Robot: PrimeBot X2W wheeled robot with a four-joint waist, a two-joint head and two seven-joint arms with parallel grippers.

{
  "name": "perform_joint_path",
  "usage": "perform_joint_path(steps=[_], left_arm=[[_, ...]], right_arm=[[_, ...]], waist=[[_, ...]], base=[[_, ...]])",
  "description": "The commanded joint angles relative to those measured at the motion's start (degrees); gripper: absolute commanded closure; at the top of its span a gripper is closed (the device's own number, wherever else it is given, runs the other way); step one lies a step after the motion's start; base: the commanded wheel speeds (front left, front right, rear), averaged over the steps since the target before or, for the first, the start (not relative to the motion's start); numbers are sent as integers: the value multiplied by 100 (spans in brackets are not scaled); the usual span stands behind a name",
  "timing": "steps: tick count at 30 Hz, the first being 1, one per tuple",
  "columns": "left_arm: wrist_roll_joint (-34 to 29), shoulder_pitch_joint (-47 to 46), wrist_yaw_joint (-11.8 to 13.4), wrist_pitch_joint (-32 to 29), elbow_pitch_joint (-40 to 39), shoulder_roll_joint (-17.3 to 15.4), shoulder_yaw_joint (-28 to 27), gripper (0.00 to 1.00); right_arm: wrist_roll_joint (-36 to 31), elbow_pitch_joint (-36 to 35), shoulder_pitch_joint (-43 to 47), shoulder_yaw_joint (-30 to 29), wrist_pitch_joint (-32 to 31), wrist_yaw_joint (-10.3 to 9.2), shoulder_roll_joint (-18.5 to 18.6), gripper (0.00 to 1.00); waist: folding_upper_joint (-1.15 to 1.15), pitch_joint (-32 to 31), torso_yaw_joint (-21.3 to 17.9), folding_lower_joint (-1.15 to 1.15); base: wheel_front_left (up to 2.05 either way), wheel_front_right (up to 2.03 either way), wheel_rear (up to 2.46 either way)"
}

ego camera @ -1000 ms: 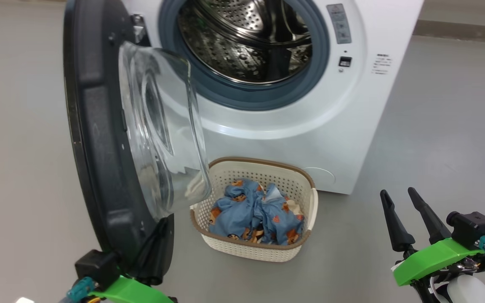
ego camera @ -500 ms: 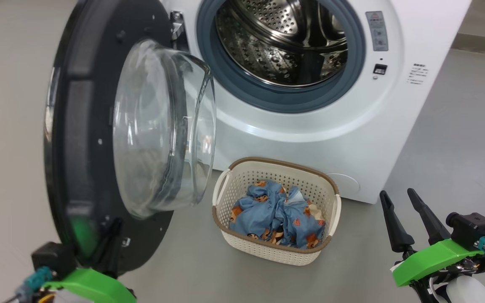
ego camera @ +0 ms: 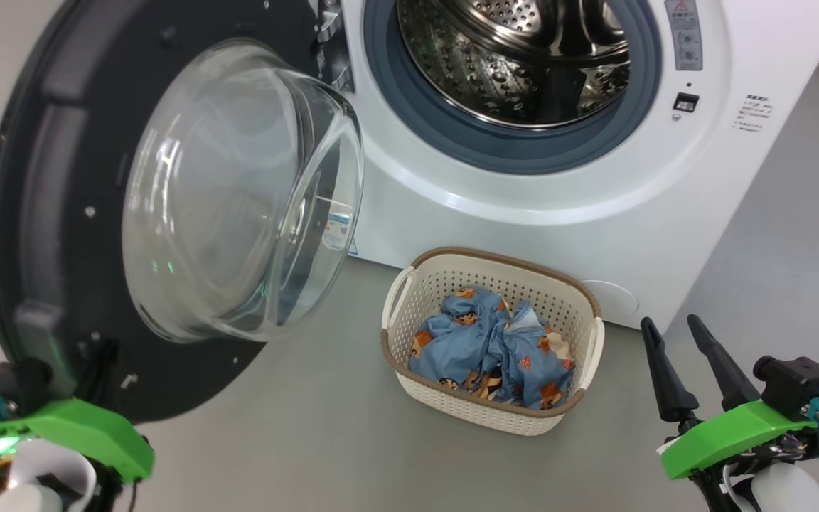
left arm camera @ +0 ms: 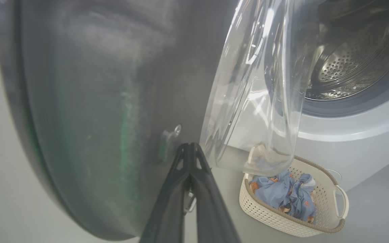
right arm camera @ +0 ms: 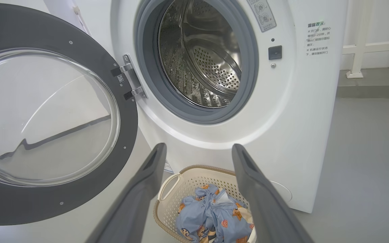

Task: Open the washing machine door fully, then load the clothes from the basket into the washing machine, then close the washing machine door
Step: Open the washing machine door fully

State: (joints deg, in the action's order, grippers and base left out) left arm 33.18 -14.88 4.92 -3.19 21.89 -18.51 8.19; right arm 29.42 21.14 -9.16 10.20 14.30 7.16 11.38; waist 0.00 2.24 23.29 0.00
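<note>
When set against the head view of a second ago, finds door [ego camera: 47, 178] swung wider: then near edge-on, now presenting full inner face and glass bowl [ego camera: 225, 192]. Allows for camera shift, given like drift of washer [ego camera: 665, 213] and basket [ego camera: 509, 252] across frame; judges door nonetheless turned further on its hinge. Reads first step as nearly or wholly done. Finds drum [ego camera: 523, 64] mouth unobstructed and door clear of basket. Cannot tell whether door is at its stop.

Places clothes [ego camera: 495, 348] in basket, on floor [ego camera: 310, 441] just before washer and below drum mouth. Finds none loaded.

Records left gripper [left arm camera: 189, 145] closed and empty, fingers pressed together, tips against door's lower inner face beside a screw [left arm camera: 177, 130]. Judges this a push, not a grip. Records right gripper [ego camera: 669, 323] spread wide, holding nothing, apart to right of basket.

Takes from right wrist view what head view crops: hinge [right arm camera: 128, 79] plain, door angled well past square to washer front. Takes from left wrist view the contact point, blurred in head view.
</note>
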Motion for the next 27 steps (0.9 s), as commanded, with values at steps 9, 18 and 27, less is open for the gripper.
perform_joint_path(steps=[9,18,27], left_arm=[[64,-1235,-115,161,966,-575,-452,100],[0,-2003,-321,420,1866,-746,-415,100],[-133,-2869,-435,515,2908,-810,-239,100]], right_arm=[[14,-188,-343,-25,70,33,28,0],[-4,-197,-472,-67,70,33,52,0],[-4,-172,-649,-4,70,33,85,0]], waist=[[0,334,236,0],[0,564,339,0],[0,780,356,0]], base=[[0,0,0],[0,0,0],[0,0,0]])
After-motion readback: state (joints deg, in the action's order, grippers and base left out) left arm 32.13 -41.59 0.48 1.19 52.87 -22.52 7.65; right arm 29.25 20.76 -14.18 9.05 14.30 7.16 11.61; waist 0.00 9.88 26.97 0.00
